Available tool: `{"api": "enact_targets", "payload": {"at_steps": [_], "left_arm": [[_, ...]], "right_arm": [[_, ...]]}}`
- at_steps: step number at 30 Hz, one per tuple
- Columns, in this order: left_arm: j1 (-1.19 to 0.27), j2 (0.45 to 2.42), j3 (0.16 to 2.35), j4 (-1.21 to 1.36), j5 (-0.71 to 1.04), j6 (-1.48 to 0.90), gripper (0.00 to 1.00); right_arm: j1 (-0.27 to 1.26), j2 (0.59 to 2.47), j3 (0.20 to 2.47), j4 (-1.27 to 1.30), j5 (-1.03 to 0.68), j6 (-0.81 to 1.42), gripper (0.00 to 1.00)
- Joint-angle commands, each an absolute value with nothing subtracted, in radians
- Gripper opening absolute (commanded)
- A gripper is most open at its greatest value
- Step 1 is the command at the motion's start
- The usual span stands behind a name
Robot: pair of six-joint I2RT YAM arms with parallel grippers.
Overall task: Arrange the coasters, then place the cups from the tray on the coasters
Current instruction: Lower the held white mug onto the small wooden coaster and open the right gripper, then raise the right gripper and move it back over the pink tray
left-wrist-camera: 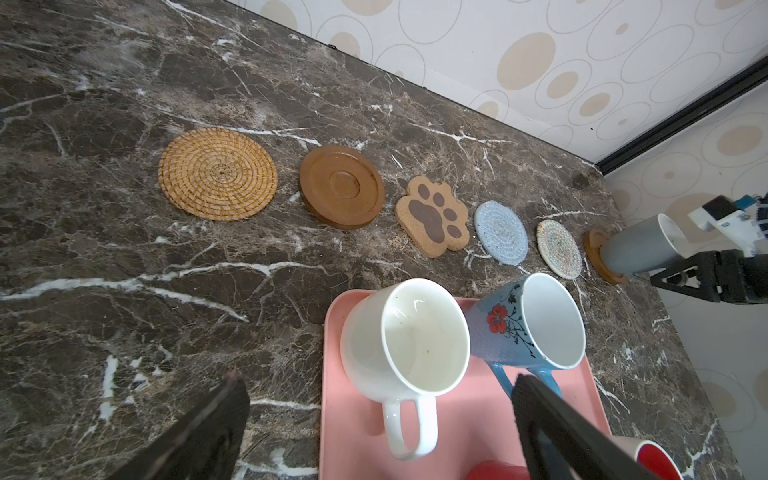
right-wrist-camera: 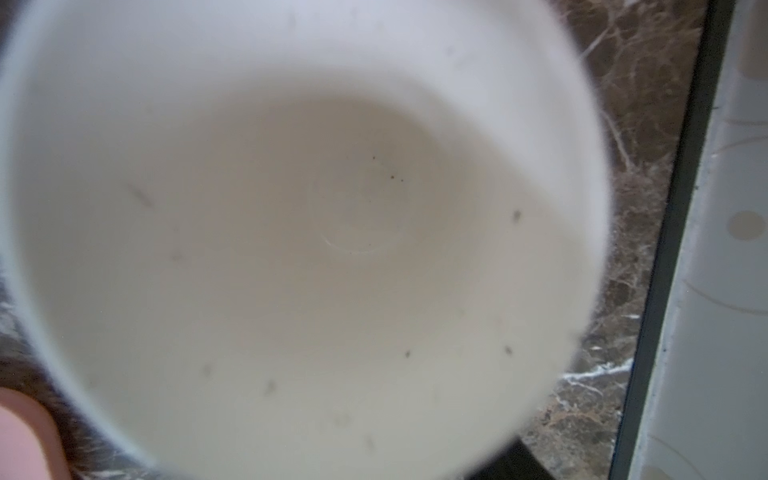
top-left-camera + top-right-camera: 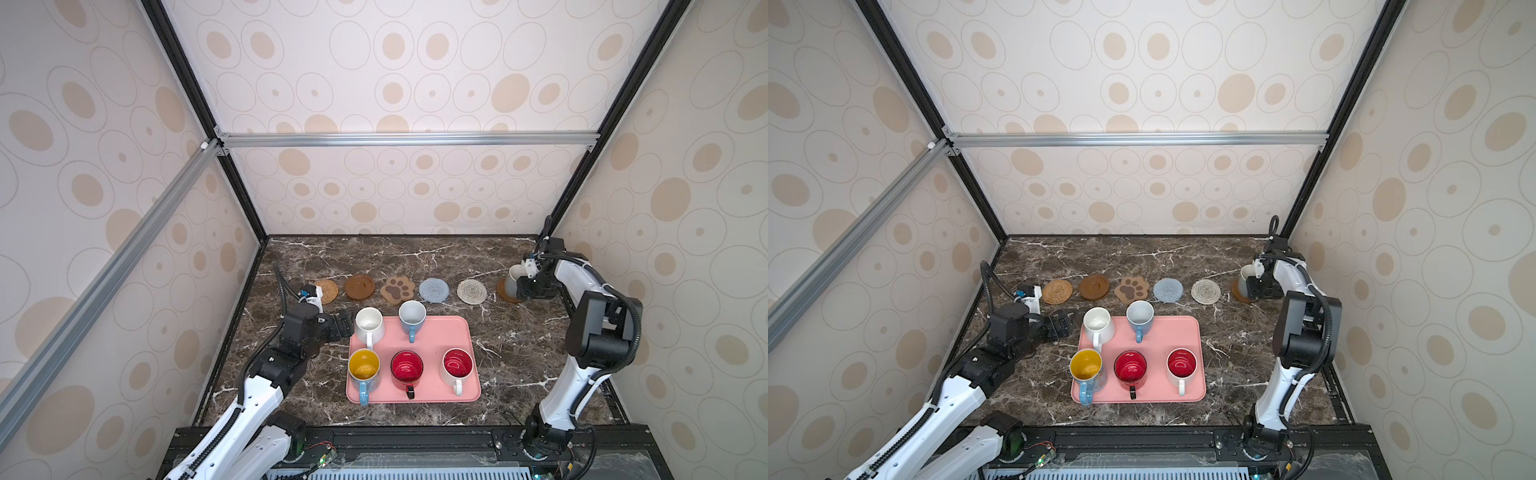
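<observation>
Along the far part of the marble tabletop point(image 3: 415, 257), left to right: rattan coaster point(image 3: 326, 291), wooden disc point(image 3: 360, 286), paw-shaped coaster point(image 3: 397, 289), blue-grey woven coaster point(image 3: 434, 289), cream woven coaster point(image 3: 471, 291), second wooden disc point(image 3: 501, 294). Spaced apart, none touching, presumably to leave room for one cup on each. Seems fully arranged.

Upright on the second wooden disc, at the far right: grey-white cup point(image 3: 515, 277), with the disc's rim showing on its left. Close beside the cup, on its right: right gripper point(image 3: 523, 287). Cannot tell whether pinching the cup or standing clear of it; the cup's pale inside fills most of the right wrist view. Reads as the set-down of the first of six cups.

Just left of the pink tray point(image 3: 440, 332), at its far-left corner: left gripper point(image 3: 348, 325), low, with jaws spread wide, holding nothing. Ahead of its tips: white cup point(image 3: 369, 324). Looks lined up to take that cup next, likely for a coaster on the left, within that arm's reach.

On the tray, far row: white cup and light blue cup point(image 3: 412, 316). Near row: blue cup with yellow inside point(image 3: 364, 368), red cup with black handle point(image 3: 407, 368), white cup with red inside point(image 3: 457, 365). All upright, handles toward the near edge, handy for arms reaching from the near side.
</observation>
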State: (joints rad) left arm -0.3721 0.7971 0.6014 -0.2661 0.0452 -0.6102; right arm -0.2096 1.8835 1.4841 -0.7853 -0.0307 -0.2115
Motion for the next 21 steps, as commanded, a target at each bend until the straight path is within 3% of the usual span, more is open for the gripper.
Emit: {"api": "enact_targets", "payload": {"at_steps": [1,8,14,21], "left_arm": [[-0.377,0.779,0.605,-0.262,0.029,-0.617,1.0],[-0.378,0.774,0.6,-0.245,0.03,-0.627,1.0],[-0.376,0.776,0.599,-0.265,0.051,-0.626,1.0],[-0.377,0.747,0.61,-0.318,0.022,-0.63,1.0]], "right_arm": [[-0.213,1.81,1.479,-0.806,-0.054,-0.204,0.62],[-0.181,1.697,1.49,-0.868,-0.049,-0.144,0.67],[-0.009,1.593,1.495,-1.001,0.12,-0.049,0.67],[0.172,1.426,1.44,-1.009,0.132,0.202,0.68]]}}
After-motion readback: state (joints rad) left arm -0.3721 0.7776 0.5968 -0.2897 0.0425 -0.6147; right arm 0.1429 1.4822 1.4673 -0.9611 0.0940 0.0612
